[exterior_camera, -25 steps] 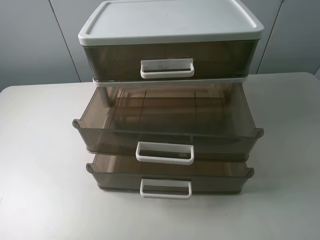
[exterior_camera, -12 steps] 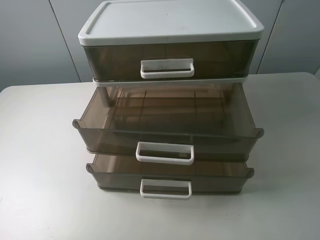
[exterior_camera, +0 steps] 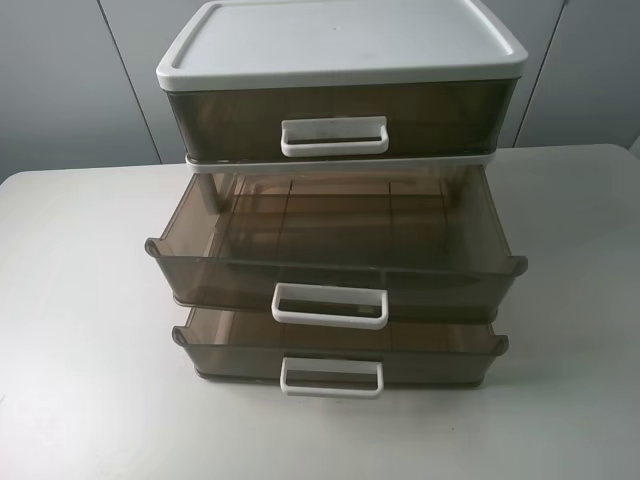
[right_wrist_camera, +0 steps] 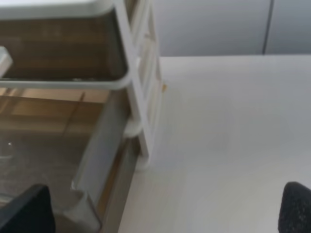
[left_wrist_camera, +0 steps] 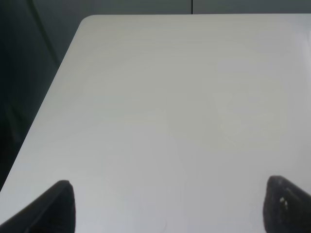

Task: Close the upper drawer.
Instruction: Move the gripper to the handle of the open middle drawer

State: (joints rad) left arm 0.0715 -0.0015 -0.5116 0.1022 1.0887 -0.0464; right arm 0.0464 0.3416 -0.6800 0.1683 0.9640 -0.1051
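Three smoky-brown drawers sit stacked in a white-framed unit (exterior_camera: 340,163) on the table (exterior_camera: 80,300). The upper drawer (exterior_camera: 335,265) (the shallow middle tier) is pulled well out toward the front, so its whole inside shows from above. Its white loop handle (exterior_camera: 330,305) faces forward with nothing touching it. The lowest drawer (exterior_camera: 340,350) just beneath is also partly out, while the taller top drawer (exterior_camera: 340,110) under the white lid (exterior_camera: 335,40) sits pushed in flush with the frame. The left jaws stand wide apart above bare table near one of its rounded corners, gripping nothing. The right jaws are likewise spread wide and hover by the unit's right side. One dark tip is over the open upper drawer's front corner and the other is over the table beside it.
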